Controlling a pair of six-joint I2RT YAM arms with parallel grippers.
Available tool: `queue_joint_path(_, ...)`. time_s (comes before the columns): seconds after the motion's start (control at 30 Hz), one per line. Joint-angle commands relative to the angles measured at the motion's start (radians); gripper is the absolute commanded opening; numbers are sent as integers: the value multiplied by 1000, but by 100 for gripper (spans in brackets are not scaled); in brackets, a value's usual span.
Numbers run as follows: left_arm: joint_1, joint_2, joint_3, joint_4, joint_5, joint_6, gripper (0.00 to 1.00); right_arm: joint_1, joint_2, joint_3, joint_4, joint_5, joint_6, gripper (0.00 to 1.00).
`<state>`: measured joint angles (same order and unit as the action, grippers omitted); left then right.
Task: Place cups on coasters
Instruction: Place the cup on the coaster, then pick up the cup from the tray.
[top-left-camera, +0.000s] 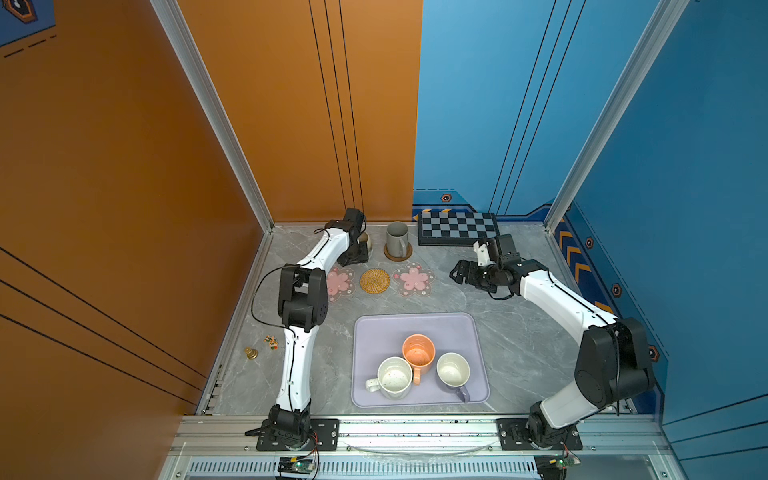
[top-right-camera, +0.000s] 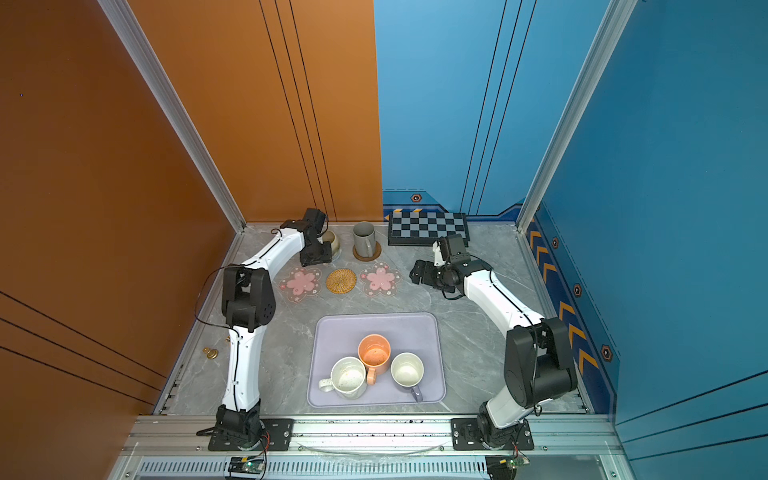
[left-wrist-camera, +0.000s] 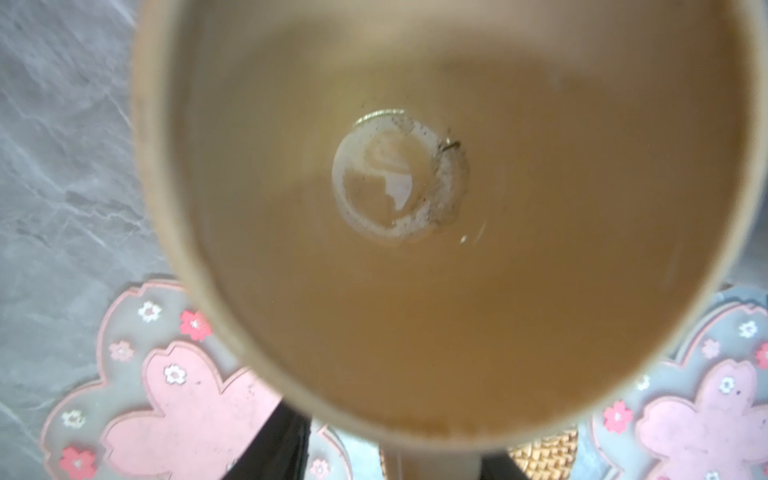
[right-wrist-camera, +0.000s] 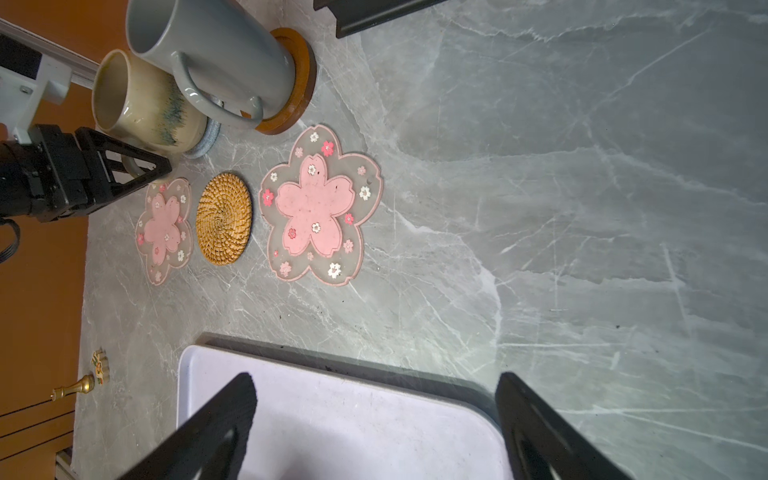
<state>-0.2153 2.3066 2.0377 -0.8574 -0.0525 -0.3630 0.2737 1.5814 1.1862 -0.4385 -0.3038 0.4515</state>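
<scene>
beige mug (left-wrist-camera: 415, 270) stands on grey coaster (right-wrist-camera: 208, 140), left gripper (right-wrist-camera: 156, 168) at handle.

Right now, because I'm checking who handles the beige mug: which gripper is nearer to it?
Left. The left gripper is right at the beige mug, by its handle. The right gripper hangs well apart, past the grey mug, near the checkered board.

Lavender tray (top-left-camera: 374, 332), checkered board (top-left-camera: 457, 228), brass knob (top-left-camera: 251, 353), trinket (top-left-camera: 271, 341)

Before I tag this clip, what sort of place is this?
Probably a robot test cell: two arms bolted to an aluminium rail, orange and blue panel walls, mugs and coasters staged on a marble-look tabletop.
</scene>
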Motion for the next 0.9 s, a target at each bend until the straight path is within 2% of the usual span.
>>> queue_joint_path(0.0,-4,-90,-38,-3,-41,10,50,11,-36,18,-38,0,-28,92)
queue_joint_path(0.3,-24,-243,-172,-3,-113,35,49,39,-91,-4,-50,42,-52,93)
queue_joint_path(0.53,-46,-387,-295,-2,-111,35,49,63,-146,-34,-54,106,-44,92)
queue_joint_path(0.63,-63,-460,-348,-2,-120,33,49,77,-197,-71,-33,147,-38,92)
queue_joint_path(0.87,-100,-663,-506,-3,-138,1,49,90,-317,-147,-22,137,1,92)
